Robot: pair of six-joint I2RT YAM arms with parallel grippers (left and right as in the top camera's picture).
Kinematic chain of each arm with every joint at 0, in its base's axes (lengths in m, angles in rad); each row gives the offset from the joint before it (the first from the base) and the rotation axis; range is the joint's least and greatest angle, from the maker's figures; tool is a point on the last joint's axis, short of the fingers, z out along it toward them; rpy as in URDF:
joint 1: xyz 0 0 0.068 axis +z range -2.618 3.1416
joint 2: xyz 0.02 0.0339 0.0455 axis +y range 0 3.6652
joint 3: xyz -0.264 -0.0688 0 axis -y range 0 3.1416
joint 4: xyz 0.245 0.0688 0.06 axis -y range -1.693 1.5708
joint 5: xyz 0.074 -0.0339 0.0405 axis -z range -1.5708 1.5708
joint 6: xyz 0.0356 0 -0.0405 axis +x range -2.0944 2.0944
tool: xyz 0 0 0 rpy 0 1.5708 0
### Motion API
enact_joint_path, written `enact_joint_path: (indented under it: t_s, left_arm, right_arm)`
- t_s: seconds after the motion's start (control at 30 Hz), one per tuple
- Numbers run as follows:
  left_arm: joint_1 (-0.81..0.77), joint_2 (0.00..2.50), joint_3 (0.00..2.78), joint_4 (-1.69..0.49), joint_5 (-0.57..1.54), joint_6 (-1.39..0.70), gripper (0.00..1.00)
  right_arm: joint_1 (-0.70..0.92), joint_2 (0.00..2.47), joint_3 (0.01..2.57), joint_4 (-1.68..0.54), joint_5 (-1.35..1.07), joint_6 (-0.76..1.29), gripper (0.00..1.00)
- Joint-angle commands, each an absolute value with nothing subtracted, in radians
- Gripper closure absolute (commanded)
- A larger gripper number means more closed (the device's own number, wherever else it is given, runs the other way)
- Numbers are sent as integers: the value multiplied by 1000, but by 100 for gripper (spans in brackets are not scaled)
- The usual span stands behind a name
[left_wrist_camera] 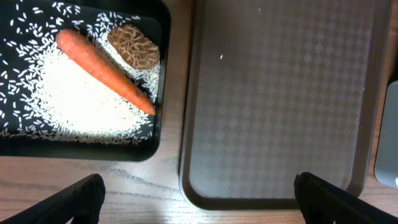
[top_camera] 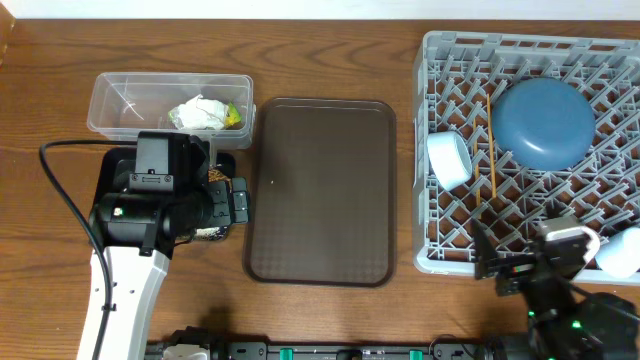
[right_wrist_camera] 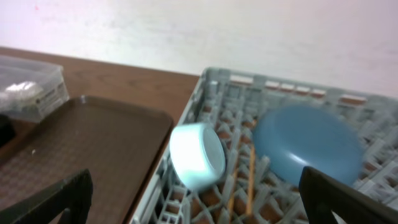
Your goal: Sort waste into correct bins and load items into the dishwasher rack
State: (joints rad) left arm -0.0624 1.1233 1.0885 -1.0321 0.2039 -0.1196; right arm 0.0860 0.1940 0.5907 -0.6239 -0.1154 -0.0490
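**Nearly Done: Waste Sorted, Rack Loaded, Two Cups Included**

Looks close to finished. In the clear tub point(top_camera: 105, 100), back left: the crumpled white paper point(top_camera: 200, 112) and the yellow-green printed wrapper point(top_camera: 233, 116), light and creased behind thin see-through walls. In the shallow black tray point(left_wrist_camera: 81, 151), just in front: a smooth tapering orange carrot piece point(left_wrist_camera: 102, 65) aslant over a bed of white rice-like grains point(left_wrist_camera: 81, 106), with the small brown food lump point(left_wrist_camera: 134, 46), rough and ridged, just beside it. On the brown serving tray point(left_wrist_camera: 280, 99), between bins and rack: only a faint diamond texture and one white speck point(left_wrist_camera: 221, 57).

Inside the grey dishwasher rack point(top_camera: 430, 60), a stiff lattice of plastic pegs: the large dark blue round dish point(top_camera: 545, 122), matte and domed, apparently upside down; the white-and-light-blue bowl point(top_camera: 450, 160), tipped on its side near the left wall; the thin wooden chopsticks point(top_camera: 490, 150) between them, along the grid.

The small pink cup and small blue cup are in the rack too, at its front right; neither colour identifiable for certain, only two pale rounded shapes point(top_camera: 622, 250) at the overhead view's right edge.

Left gripper point(left_wrist_camera: 199, 180): spread wide above the adjoining edges of black tray and serving tray, grasping nothing. Right gripper point(right_wrist_camera: 196, 177): likewise parted and empty, by the rack's front edge.
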Motion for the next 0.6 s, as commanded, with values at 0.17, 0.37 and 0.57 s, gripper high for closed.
enact_joint_path:
  t_s: [0.17,0.37,0.57]
  left_arm:
    - [-63,1124,1092,-1036,209,-121,2]
    - [-63,1124,1092,-1036,209,-121,2]
    - [-63,1124,1092,-1036,209,-121,2]
  right_arm:
    - [78,5,280,-447,-193,-53,1]
    - [76,5,130,-265,-196,-49,1]
    - [76,5,2,-48,-195,-49,1]
